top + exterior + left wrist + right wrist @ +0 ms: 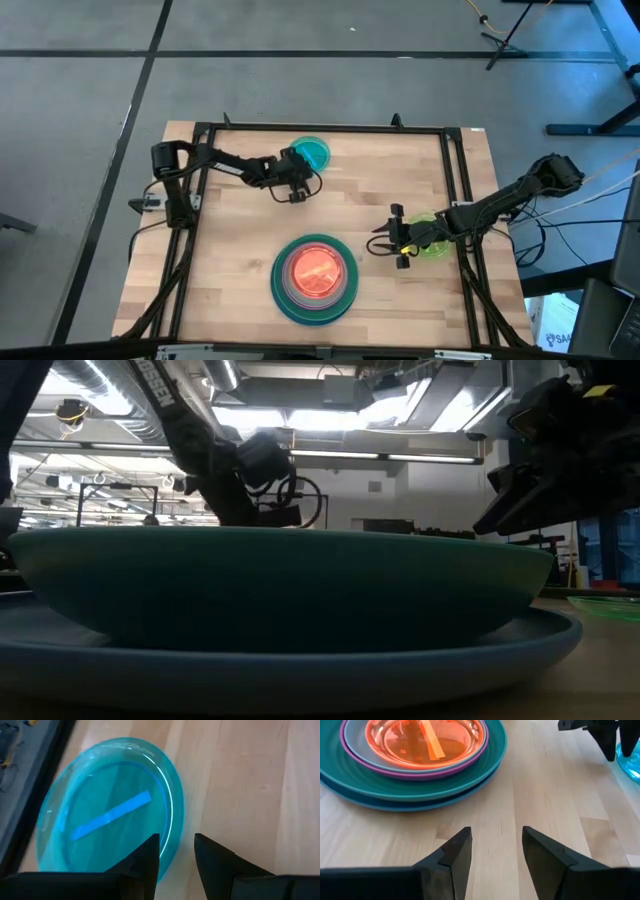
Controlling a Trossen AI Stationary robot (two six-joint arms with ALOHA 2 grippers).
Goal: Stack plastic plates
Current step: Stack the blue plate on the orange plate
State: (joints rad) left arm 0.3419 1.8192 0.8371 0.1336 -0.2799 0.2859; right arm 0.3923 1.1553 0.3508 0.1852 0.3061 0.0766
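Table (240, 200): lime plate (436, 247) beneath right arm.

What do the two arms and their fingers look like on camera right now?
Both the left arm and the right arm are black, slim and jointed, with dark cables along them. The left gripper and right gripper each have two matte black, wedge-shaped fingers.

high: straight down, far | low: table-level, hard against plate stack (280, 610) | wrists: close, oblique
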